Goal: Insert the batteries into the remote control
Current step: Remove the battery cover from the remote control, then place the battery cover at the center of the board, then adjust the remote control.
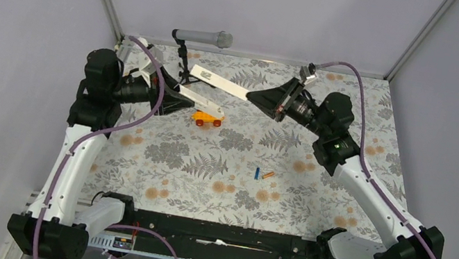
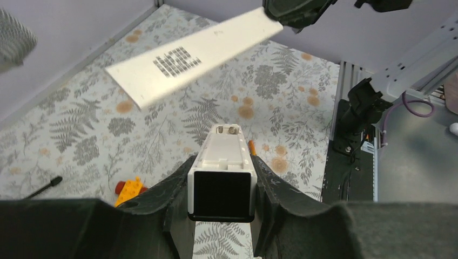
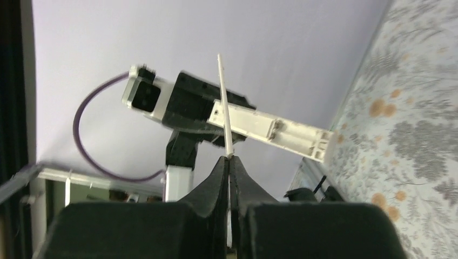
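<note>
My left gripper (image 1: 188, 98) (image 2: 222, 160) is shut on the remote control (image 1: 211, 106) (image 2: 227, 154), a white bar held above the mat with its open battery bay facing up. My right gripper (image 1: 250, 96) (image 3: 229, 160) is shut on one end of the flat white back cover (image 1: 217, 80) (image 2: 194, 56) (image 3: 223, 102), which hangs just above and beyond the remote, apart from it. The batteries lie on the mat near the middle, blue (image 1: 257, 173) next to orange (image 1: 267, 175). In the right wrist view the remote control (image 3: 273, 128) shows behind the cover.
An orange toy car (image 1: 206, 119) (image 2: 128, 190) sits on the mat under the remote. A grey microphone (image 1: 203, 37) on a black tripod stands at the back. Walls enclose the floral mat (image 1: 206, 168) on three sides.
</note>
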